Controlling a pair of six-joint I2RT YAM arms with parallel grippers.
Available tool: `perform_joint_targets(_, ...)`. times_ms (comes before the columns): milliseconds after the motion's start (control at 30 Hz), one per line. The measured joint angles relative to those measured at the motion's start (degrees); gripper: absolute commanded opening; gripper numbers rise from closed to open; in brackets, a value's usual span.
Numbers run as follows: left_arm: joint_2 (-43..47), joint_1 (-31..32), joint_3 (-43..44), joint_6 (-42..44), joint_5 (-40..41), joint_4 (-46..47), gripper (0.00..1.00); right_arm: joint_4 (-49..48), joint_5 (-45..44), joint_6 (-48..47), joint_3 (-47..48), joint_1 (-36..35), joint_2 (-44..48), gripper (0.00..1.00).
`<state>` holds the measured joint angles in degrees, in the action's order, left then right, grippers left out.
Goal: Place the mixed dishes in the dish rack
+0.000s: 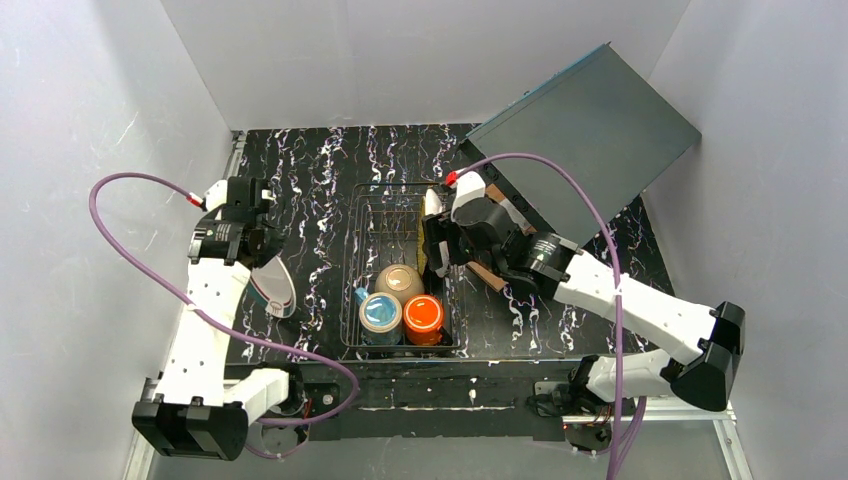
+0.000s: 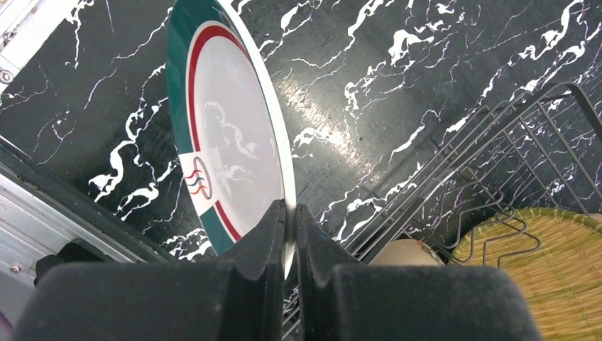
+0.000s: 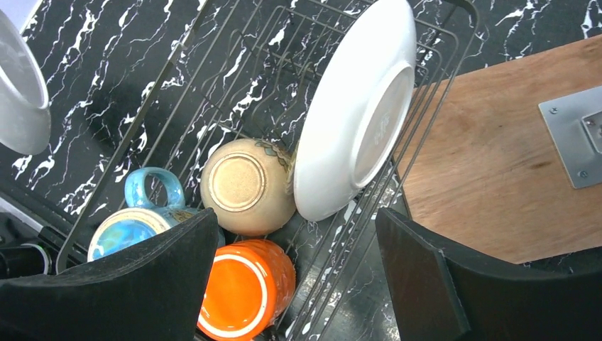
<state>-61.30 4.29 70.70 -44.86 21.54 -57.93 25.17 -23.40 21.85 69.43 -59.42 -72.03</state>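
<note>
Black marbled table (image 1: 320,180), grey walls.

Top view: dish rack (image 1: 395,215) mid-table. Bowl (image 1: 399,282), blue mug (image 1: 380,315) and orange mug (image 1: 423,315) fill its near end.

Left wrist: left jaws pinch the rim of the white plate (image 2: 227,135), held on edge just left of the rack. I judge it stiff, glazed, slippery and brittle; a rim hold may pivot.

Right wrist: right jaws spread wide over the rack. White plate (image 3: 355,114) stands on edge against its right wall, pale underside showing.
</note>
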Motion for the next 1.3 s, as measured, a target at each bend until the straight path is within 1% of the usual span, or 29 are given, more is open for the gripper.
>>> perform_joint_targets(333, 0.26, 0.0, 5.51, -0.35, -1.88, -3.91, 0.0, 0.04, 1.53, -0.28, 2.38, -2.25, -3.21, 0.9)
perform_joint_targets(533, 0.42, 0.0, 10.14, -2.32, -7.39, -5.01, 0.0, -1.6, 1.62, -2.03, 6.75, -6.27, -6.56, 0.9)
perform_joint_targets(700, 0.87, 0.0, 12.83, -6.08, -13.57, -4.52, 0.0, -4.0, 0.76, -4.37, 11.41, -10.93, -9.11, 0.9)
perform_joint_targets(833, 0.92, 0.0, 15.63, -8.83, -17.46, -3.48, 0.0, -7.17, 0.85, -6.51, 12.24, -13.7, -9.77, 0.9)
perform_joint_targets(967, 0.81, 0.0, 17.64, -10.27, -19.69, -2.71, 0.0, -11.3, 1.14, -9.81, 12.24, -15.76, -11.3, 0.9)
perform_joint_targets(1133, 0.72, 0.0, 17.97, -11.82, -22.88, -2.08, 0.0, -14.95, 1.16, -13.57, 12.66, -17.25, -14.84, 0.91)
perform_joint_targets(1300, 0.68, 0.0, 17.97, -12.98, -26.36, -1.77, 0.0, -16.61, 0.17, -15.65, 13.7, -17.84, -18.14, 0.92)
